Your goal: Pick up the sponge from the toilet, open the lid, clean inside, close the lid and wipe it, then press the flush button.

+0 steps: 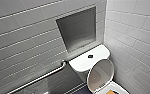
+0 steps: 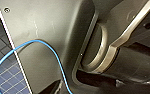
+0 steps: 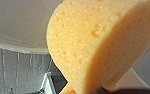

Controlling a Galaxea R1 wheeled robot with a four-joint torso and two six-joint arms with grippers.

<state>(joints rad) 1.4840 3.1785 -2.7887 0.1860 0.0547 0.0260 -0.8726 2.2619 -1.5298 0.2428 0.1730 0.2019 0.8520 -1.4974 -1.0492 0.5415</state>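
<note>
Right hand (image 3: pixel 108 91): grips sponge (image 3: pixel 91 45) | lid (image 1: pixel 100 75): raised (white toilet (image 1: pixel 82 64))

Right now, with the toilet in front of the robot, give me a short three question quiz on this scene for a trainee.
1. True or false: the lid is shut.
2. On the cistern top, the flush button sits: A at its left end, B near its middle, C at its right end.
3. What metal fixture runs along the tiled wall left of the toilet?
Key: 1 false, it stands raised; 2 B; 3 a grab bar.
</note>
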